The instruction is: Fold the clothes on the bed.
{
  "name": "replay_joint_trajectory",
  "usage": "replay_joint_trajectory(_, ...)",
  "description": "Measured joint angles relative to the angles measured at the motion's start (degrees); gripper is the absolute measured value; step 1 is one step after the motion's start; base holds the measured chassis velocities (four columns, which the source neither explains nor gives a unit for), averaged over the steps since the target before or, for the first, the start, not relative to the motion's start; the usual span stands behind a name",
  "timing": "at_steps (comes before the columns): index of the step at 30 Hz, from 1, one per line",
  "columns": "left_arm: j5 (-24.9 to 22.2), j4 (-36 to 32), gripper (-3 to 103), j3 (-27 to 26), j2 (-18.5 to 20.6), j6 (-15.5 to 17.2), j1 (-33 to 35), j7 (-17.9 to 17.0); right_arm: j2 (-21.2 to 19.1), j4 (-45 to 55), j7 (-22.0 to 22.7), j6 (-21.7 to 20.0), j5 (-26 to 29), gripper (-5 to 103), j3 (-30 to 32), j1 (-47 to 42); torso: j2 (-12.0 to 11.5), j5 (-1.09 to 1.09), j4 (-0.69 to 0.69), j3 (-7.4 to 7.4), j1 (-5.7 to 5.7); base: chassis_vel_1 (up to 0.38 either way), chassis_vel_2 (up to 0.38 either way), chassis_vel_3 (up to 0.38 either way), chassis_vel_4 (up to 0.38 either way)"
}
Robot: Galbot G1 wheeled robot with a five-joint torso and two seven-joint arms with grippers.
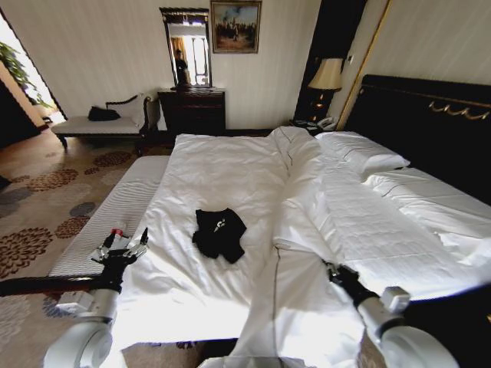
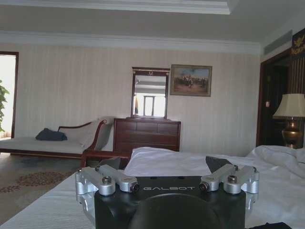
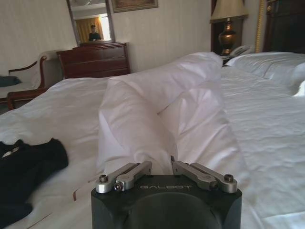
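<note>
Fingers (image 2: 108,177) of the left gripper (image 1: 123,247) are spread wide and hold nothing; the right gripper (image 1: 331,270) points its tips toward a heaped fold of the duvet (image 1: 307,207), and whether those tips are parted or closed on the fabric cannot be told. Taking the shirt (image 1: 219,234) as the mark: it lies crumpled in a small dark heap on the white bed (image 1: 222,169), on the flat spread toward the foot end, with a bit of white lettering showing on its top. The left gripper hovers to the robot's left of the shirt, well apart from it, over the bed's edge where the bench (image 1: 115,211) runs alongside. A small red-and-white packet (image 1: 116,232) lies on the bench just beyond that gripper. The right gripper is to the right of the shirt and nearer the robot, also well apart, low over the sheet beside the duvet ridge. In the right wrist view the shirt (image 3: 24,167) lies off to one side, with the duvet fold (image 3: 157,105) rising straight ahead of the gripper (image 3: 162,169). Past the shirt, at the far wall, stand a dresser (image 1: 192,111) with a mirror (image 1: 188,46), and a chaise (image 1: 100,123) to their left
</note>
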Motion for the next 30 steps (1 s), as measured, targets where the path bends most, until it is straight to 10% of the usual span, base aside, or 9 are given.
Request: replay_joint_trajectory(30, -1.4, 0.7, 100, -0.8, -0.1, -0.2, -0.6, -0.5, 5.6, -18.7, 2.5, -1.0, 6.0, 1, 30.9, 5.0, 0.0, 0.00, 0.00, 0.00, 0.00, 0.000, 0.000, 0.000, 0.000)
